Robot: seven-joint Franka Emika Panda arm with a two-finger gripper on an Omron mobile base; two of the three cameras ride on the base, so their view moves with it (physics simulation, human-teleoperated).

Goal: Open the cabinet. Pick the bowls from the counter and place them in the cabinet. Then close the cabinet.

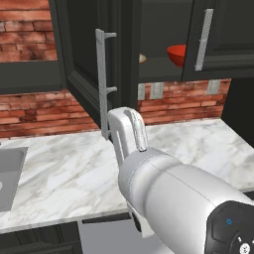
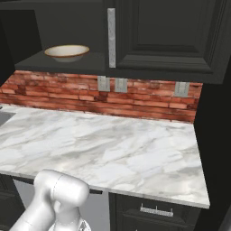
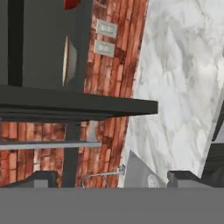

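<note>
Up inside the dark charcoal cabinet (image 1: 163,64), left raised-panel door swung open, long silver bar handle (image 1: 103,84) on the door edge. On its shelf: tan-rimmed bowl (image 2: 66,52), cream inside, beside glossy red bowl (image 1: 177,54). Below, white grey-veined marble counter (image 2: 113,149) against red brick. Gripper (image 3: 109,178) jaws spread wide, pinching nothing.

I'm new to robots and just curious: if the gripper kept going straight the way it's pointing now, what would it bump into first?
Probably the open left cabinet door. In the hand view its dark edge and silver handle cross just ahead of the open gripper. Depth is hard to judge.
</note>
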